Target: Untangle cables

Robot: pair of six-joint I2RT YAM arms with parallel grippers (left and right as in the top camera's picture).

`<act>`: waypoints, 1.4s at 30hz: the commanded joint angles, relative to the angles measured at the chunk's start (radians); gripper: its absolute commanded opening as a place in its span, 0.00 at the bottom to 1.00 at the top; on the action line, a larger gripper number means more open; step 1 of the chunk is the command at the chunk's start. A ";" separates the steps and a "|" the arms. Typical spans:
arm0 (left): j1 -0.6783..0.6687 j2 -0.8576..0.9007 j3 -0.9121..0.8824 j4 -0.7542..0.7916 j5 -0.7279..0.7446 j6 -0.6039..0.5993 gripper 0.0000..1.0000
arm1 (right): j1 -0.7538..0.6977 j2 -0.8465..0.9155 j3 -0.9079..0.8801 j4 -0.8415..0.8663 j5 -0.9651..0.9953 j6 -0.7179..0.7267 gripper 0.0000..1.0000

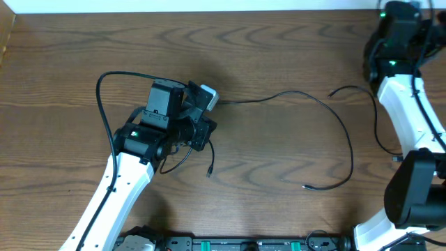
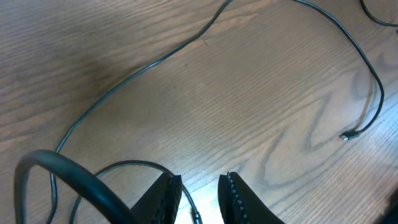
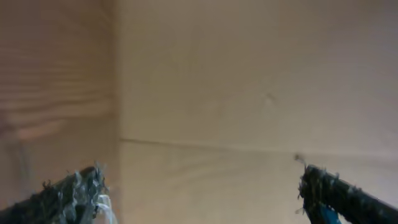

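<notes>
Curving ahead of your left gripper, the thin black cable lies in one loose arc; that gripper is partly open, and your right gripper gapes empty.

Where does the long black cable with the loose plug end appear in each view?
Overhead: the long black cable arcs through right-centre, ending lower right.
Left wrist: the cable runs from lower left off the top, then re-enters down the right side.
Right wrist: not in view.
Shared landmark: its plug end.
</notes>
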 commanded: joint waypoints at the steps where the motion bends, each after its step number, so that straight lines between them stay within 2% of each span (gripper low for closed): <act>1: 0.000 -0.001 0.027 0.000 -0.009 -0.005 0.26 | 0.025 0.003 0.004 -0.132 -0.365 0.274 0.99; 5: 0.000 -0.001 0.027 0.000 -0.009 -0.005 0.26 | 0.023 0.003 0.004 -0.290 -0.751 0.475 0.99; 7: -0.001 -0.001 0.027 0.000 -0.009 -0.005 0.26 | 0.024 0.003 0.004 -0.338 -0.860 0.522 0.99; 10: -0.001 -0.001 0.027 0.000 -0.009 -0.005 0.26 | 0.028 0.003 0.004 -0.506 -1.092 0.639 0.99; 15: 0.000 -0.001 0.027 0.000 -0.009 -0.005 0.26 | 0.028 0.003 -0.005 -0.694 -1.151 0.824 0.99; 18: 0.000 -0.001 0.027 0.001 -0.010 -0.005 0.26 | 0.028 0.004 -0.037 -0.763 -1.151 0.873 0.95; 22: 0.000 -0.001 0.027 0.000 -0.010 -0.005 0.26 | 0.024 0.004 -0.114 -0.750 -1.151 0.896 0.93; 25: 0.000 -0.001 0.027 0.000 -0.010 -0.005 0.26 | 0.000 0.005 -0.196 -0.694 -1.152 0.979 0.90; 31: 0.000 -0.001 0.027 0.000 -0.009 -0.005 0.26 | -0.071 0.005 -0.325 -0.570 -1.192 1.093 0.77; 42: -0.001 -0.001 0.027 0.000 -0.009 -0.005 0.26 | -0.150 0.007 -0.435 -0.394 -1.207 1.108 0.74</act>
